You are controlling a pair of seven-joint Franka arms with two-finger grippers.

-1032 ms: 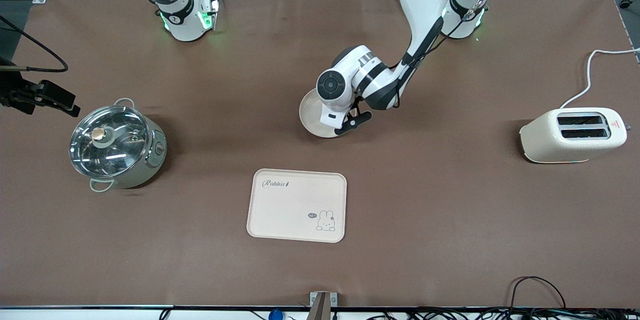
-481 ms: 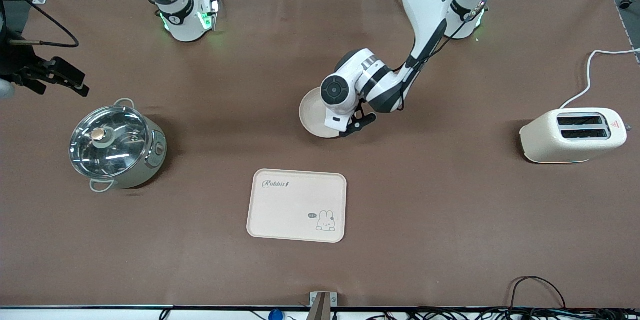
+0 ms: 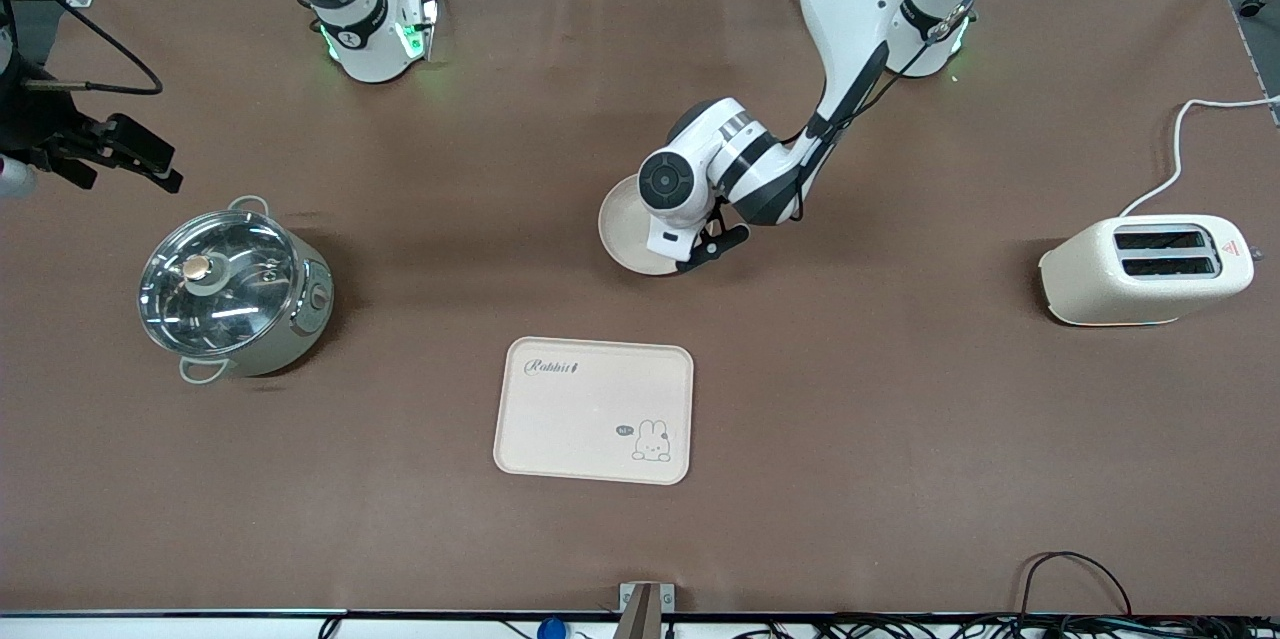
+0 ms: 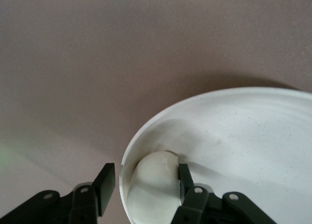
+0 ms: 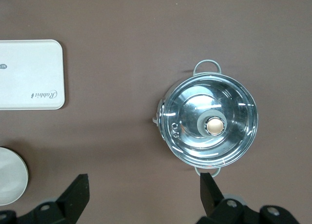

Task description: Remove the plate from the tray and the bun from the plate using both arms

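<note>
The right pincer hangs up over the bench, at about 10 o'clock. Its two fingers are spread wide apart and it holds nothing. The right wrist view looks down on the pot from up there. This arm is waiting.

The pot sits at about 9 o'clock on the bench. It is shiny, with a glass lid and a small round knob on top.

The tray with the rabbit drawing lies flat at about 6 o'clock from the middle of the bench. Nothing is on it.

The plate rests near the middle of the bench, at 12 o'clock from the tray and well apart from it.

The bun lies in the plate, right by the rim.

The left pincer is down at the plate's rim, on the side toward the left arm's end of the bench. Its fingers are partly open. One finger is outside the rim, with a thin strip of bench showing between them. The other finger is inside the plate, right against the bun. So the rim and the bun are both between the fingers, but they are not squeezed.

The toaster stands at about 3 o'clock, with its white cord trailing toward 1 o'clock.
</note>
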